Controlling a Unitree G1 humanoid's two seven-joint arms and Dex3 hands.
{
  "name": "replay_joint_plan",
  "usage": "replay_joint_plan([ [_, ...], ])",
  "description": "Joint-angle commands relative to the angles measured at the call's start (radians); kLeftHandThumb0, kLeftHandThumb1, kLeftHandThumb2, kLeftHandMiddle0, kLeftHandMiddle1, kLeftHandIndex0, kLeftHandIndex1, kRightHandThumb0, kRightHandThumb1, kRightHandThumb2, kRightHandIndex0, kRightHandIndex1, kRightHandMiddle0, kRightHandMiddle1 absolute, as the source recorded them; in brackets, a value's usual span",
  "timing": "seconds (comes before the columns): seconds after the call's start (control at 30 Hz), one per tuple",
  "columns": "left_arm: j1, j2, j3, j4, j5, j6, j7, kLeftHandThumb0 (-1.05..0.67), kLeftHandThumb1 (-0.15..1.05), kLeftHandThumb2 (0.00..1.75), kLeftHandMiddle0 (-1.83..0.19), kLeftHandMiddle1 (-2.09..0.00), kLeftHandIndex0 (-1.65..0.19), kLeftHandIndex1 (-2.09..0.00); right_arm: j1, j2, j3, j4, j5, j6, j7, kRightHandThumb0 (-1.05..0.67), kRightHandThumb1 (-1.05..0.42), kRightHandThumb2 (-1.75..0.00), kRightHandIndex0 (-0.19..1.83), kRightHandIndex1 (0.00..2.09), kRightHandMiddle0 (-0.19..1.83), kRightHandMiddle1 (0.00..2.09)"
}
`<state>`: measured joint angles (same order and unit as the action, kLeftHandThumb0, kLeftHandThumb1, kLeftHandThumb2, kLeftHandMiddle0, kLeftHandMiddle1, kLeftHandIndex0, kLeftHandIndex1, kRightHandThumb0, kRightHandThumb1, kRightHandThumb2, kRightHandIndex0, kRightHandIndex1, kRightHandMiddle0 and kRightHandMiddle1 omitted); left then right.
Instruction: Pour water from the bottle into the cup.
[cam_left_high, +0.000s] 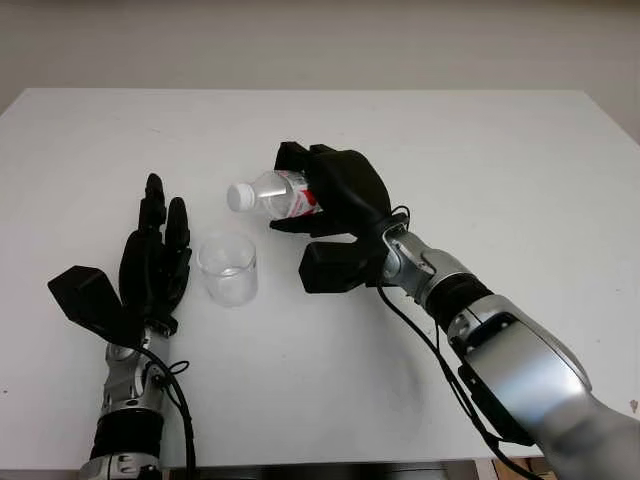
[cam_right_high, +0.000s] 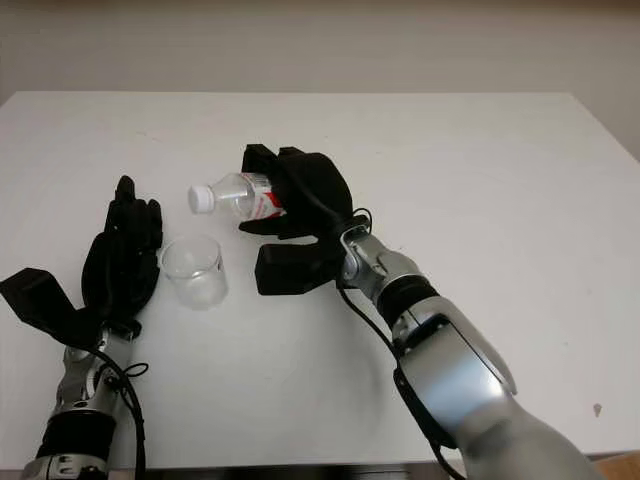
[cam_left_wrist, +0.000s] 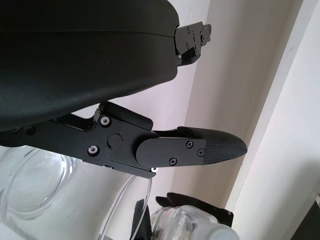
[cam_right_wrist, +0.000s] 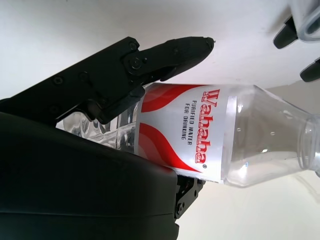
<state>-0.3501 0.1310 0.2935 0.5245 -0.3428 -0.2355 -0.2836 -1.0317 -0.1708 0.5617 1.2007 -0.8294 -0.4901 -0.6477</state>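
The right hand was wrapped around the one bottle in the scene, gripping it by the body and holding it tipped nearly sideways above the bench, with the neck pointing toward the left hand's side and the mouth sitting up above the cup, a bit off from directly over it. One bottle, one cup, two hands, that was the whole count. The bottle was clear, thin ribbed plastic with a white screw cap still on it, and it looked mostly empty from the wrist view, just some droplets clinging inside. The label was white with red swooshes and read "Wahaha" in red, then "PURIFIED WATER FOR DRINKING" in small dark print. The cup was a short, clear, straight-walled cylinder, glass or plastic I couldn't say, standing upright on the bench just beside the left hand. That left hand was open, holding nothing, palm side facing the cup and close to it; whether it actually touched the cup I couldn't tell. Both hands were matte black with visible screws at the finger joints, and the bench was a plain smooth white top.
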Motion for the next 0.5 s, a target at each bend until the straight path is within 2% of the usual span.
replay_joint_plan([
  [0.0,0.036,-0.023,-0.001,0.031,0.001,0.004,0.003,-0.71,1.05,0.38,0.16,-0.06,0.18,-0.04,-0.044,-0.008,0.018,0.002,-0.017,0.002,-0.03,-0.43,-1.05,-0.25,1.29,2.09,0.84,2.09],
  [0.23,0.035,-0.029,-0.002,0.033,-0.001,0.001,0.002,-0.72,1.05,0.37,0.16,-0.05,0.19,-0.04,-0.058,-0.009,0.05,0.009,-0.03,0.003,-0.03,-0.44,-1.05,-0.28,1.27,2.09,0.82,2.09],
  [0.47,0.033,-0.036,-0.001,0.034,0.003,-0.001,0.011,-0.72,1.05,0.37,0.16,-0.05,0.19,-0.04,-0.07,-0.018,0.112,0.012,-0.101,-0.001,-0.157,-0.44,-1.05,-0.25,1.21,2.09,0.77,2.09],
])
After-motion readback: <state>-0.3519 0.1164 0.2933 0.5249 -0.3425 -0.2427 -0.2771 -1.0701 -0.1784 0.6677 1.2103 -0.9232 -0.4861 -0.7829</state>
